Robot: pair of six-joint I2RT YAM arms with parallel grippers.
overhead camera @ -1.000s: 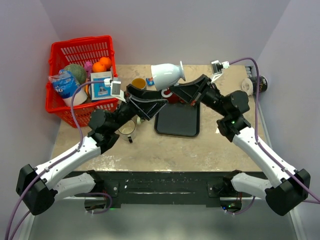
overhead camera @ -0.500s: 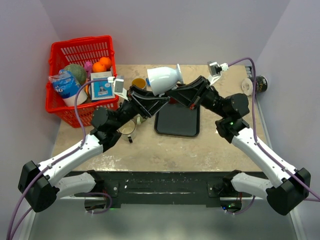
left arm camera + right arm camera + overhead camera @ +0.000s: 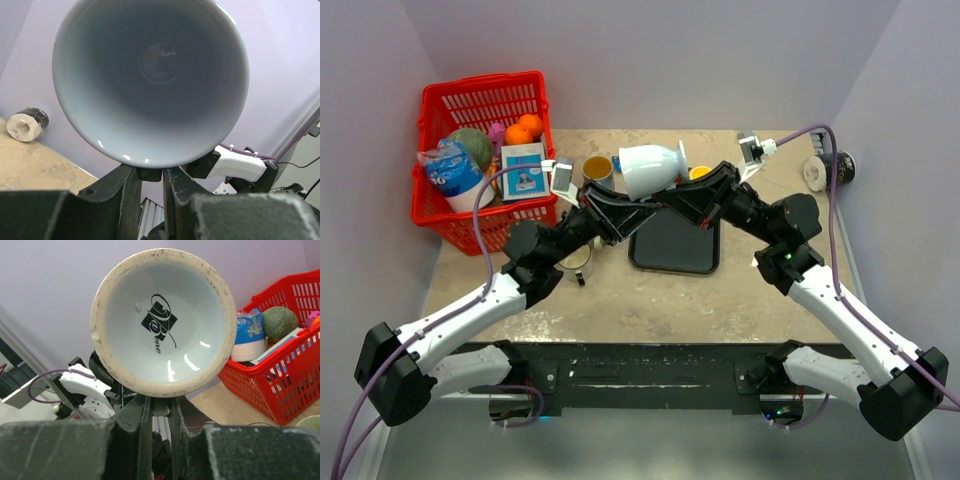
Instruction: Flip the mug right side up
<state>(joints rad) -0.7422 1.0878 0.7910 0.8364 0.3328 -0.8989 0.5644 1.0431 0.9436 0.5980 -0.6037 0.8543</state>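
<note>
- The mug (image 3: 650,165) hangs on its side above the far table (image 3: 620,290).
- The left claw (image 3: 150,172) is clamped on its handle.
- The right claw (image 3: 160,401) is clamped on its handle.

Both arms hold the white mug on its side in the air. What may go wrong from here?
1. The left gripper pinches only the handle of the white mug, and the right gripper the same handle; the glazed mug may slip and drop toward the black tray.
2. Both grippers clamp one rigid mug; if the arms move unevenly, it may twist loose or chip.
</note>
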